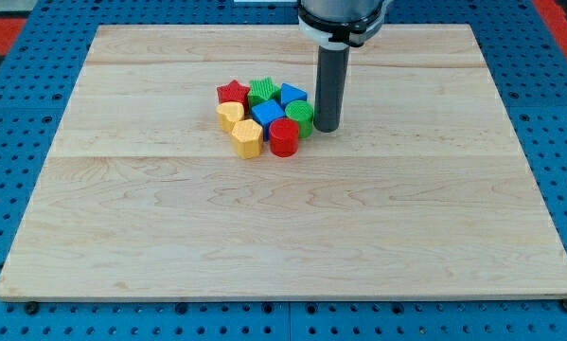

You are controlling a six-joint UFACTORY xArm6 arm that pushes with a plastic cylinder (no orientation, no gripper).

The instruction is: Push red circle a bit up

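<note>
This looks like a robotics lab bench: a pale wooden board (292, 218) fills the frame, lying on a blue perforated metal base (18, 123) with regular holes, red panels (4, 28) showing at the upper left corner.

The arm (343, 17) is cut off by the view's top edge. The blue blocks (267, 116) are partly hidden by neighbouring blocks, but their shapes can still be told.

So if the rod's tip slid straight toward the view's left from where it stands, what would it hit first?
Most likely the green block: my tip stands just off its right side, nearly touching. The red circle sits lower-left of that line, though depth is hard to judge.
</note>
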